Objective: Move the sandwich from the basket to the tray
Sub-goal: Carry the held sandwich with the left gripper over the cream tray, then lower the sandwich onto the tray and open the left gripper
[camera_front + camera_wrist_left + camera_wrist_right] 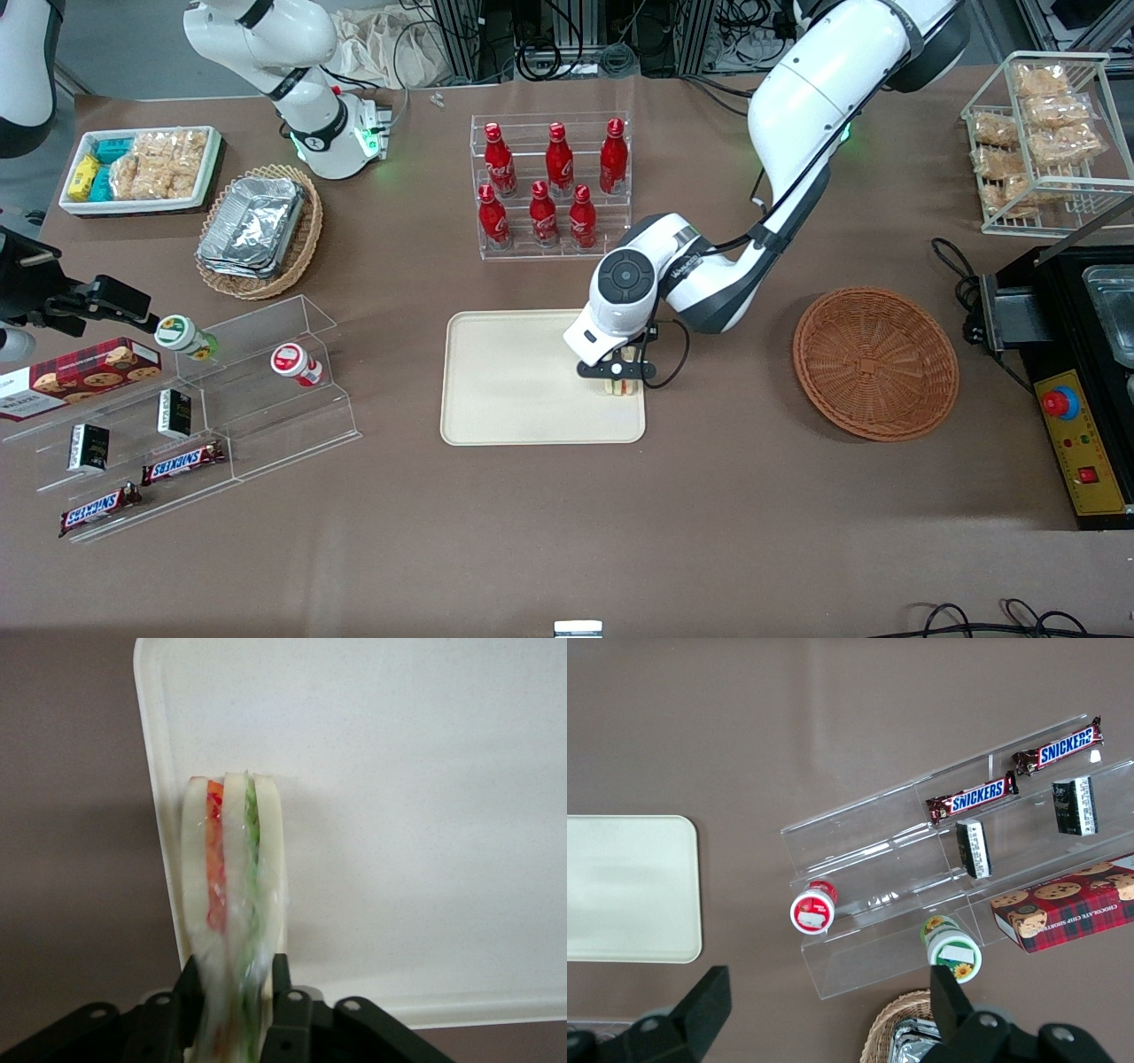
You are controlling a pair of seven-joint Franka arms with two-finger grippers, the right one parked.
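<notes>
Brown worktop (567, 532), with cream rectangular tray (514, 381) at centre and round reddish-brown wicker basket (875, 361) beside it toward the working arm's end. White left arm bent down low over tray's edge nearest basket. Black hand (617, 376) closed on sandwich (232, 895), fingers (285, 1005) pressing both bread faces. Wedge of pale bread, upright, with red, orange and green filling, just inside tray's rim.
</notes>
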